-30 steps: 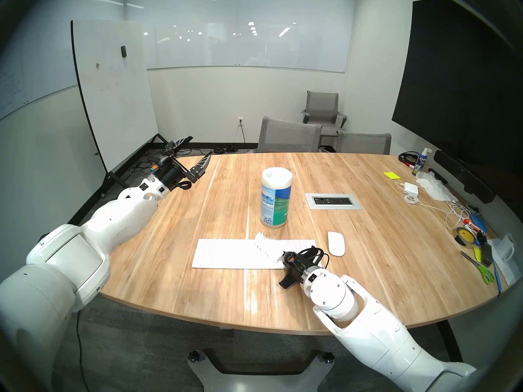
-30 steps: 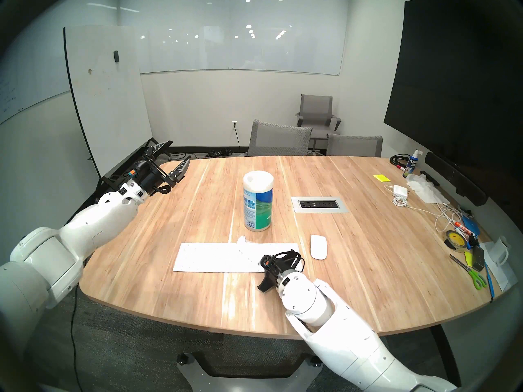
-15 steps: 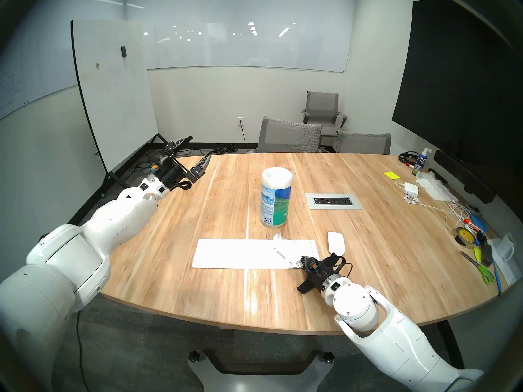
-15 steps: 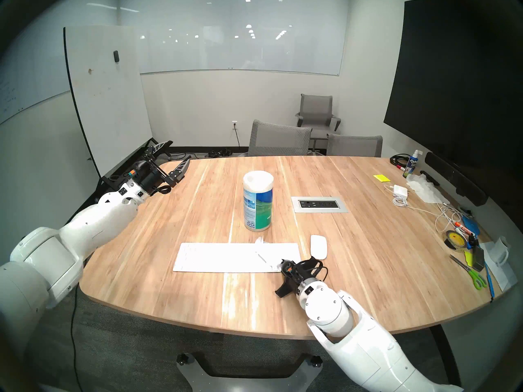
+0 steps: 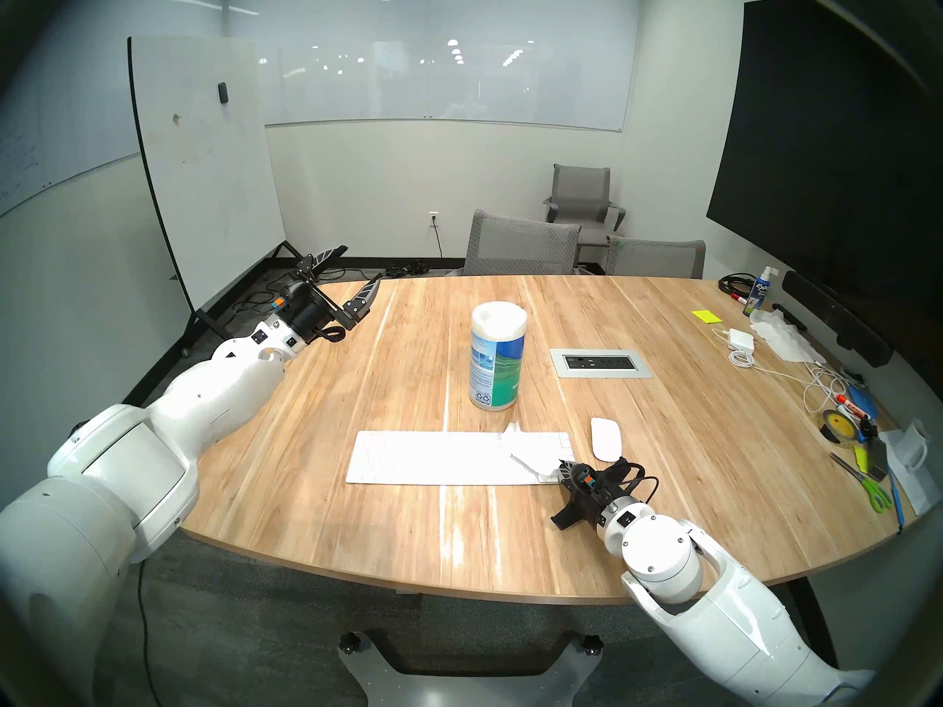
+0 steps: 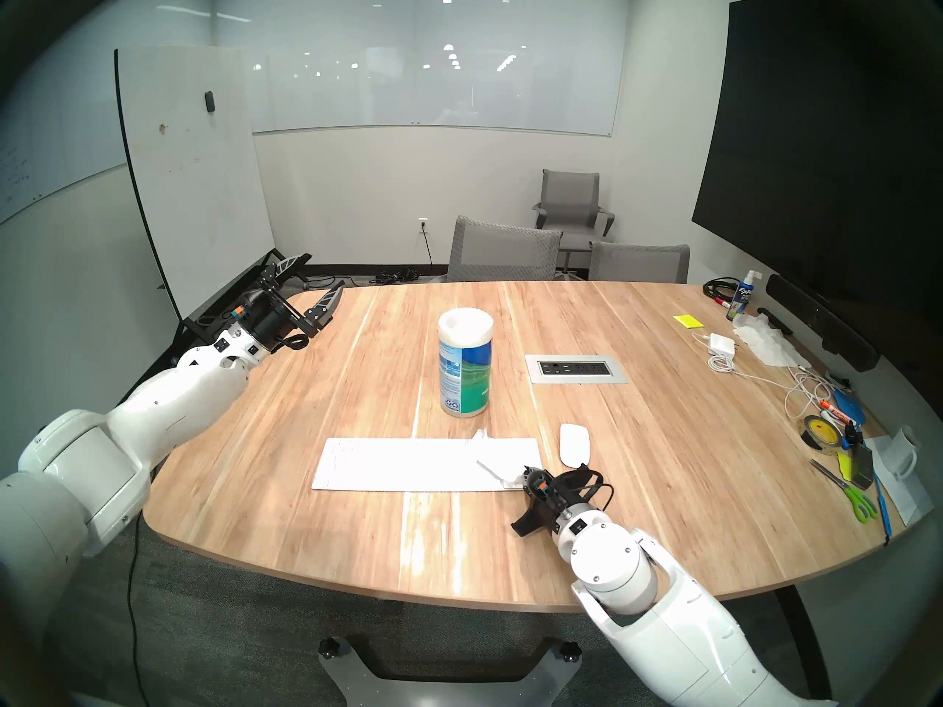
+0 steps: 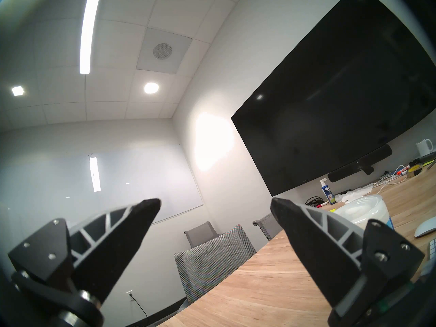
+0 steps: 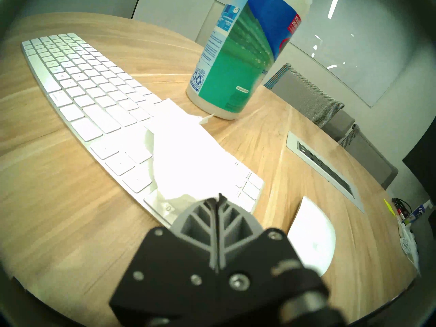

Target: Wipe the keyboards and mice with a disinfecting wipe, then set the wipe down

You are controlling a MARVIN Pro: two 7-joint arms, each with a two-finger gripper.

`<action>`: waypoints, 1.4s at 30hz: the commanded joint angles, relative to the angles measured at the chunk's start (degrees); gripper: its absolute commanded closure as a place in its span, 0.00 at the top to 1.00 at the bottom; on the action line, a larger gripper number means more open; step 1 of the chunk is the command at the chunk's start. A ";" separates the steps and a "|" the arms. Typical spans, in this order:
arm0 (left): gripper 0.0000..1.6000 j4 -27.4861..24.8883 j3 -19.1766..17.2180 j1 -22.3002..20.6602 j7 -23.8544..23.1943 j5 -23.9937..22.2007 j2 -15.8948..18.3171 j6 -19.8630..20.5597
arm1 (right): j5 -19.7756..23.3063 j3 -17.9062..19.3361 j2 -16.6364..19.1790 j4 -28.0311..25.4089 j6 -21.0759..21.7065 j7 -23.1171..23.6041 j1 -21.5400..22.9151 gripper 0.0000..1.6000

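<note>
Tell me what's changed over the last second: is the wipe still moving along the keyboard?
Yes. The right claw, shut on the wipe, has dragged it along the keyboard toward the end nearest the mouse; the wipe now covers the right-hand keys. The keyboard, mouse, wipes canister and the open left claw have not moved.

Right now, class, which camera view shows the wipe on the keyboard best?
The right wrist view: the wipe fills the centre, draped over the keyboard's right end, pinched by the right gripper. Both head views show it small and distant; the left wrist view misses it.
</note>
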 commanded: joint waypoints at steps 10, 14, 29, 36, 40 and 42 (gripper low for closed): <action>1.00 -0.37 -0.56 -1.20 -0.13 -0.08 0.06 -0.01 | 1.17 1.34 -2.37 -2.20 2.48 -1.63 1.68 0.00; 1.00 -0.35 -0.58 -1.20 -0.15 -0.07 0.05 -0.01 | 1.47 1.70 -2.72 -1.14 2.66 -1.84 2.24 0.00; 1.00 -0.29 -0.67 -1.20 -0.23 -0.05 0.01 -0.01 | 3.60 4.03 -3.73 1.41 0.31 -3.53 1.00 0.00; 1.00 -0.34 -0.70 -1.18 -0.19 0.00 0.03 -0.01 | 6.10 6.60 -3.31 0.49 0.47 -2.84 0.71 0.00; 1.00 -0.38 -0.71 -1.17 -0.16 0.02 0.04 -0.01 | 6.96 7.62 -2.48 -0.97 1.08 -2.01 0.70 0.00; 1.00 -0.38 -0.71 -1.17 -0.16 0.03 0.05 -0.01 | 7.12 7.95 -2.13 -1.85 1.57 -1.76 0.67 0.00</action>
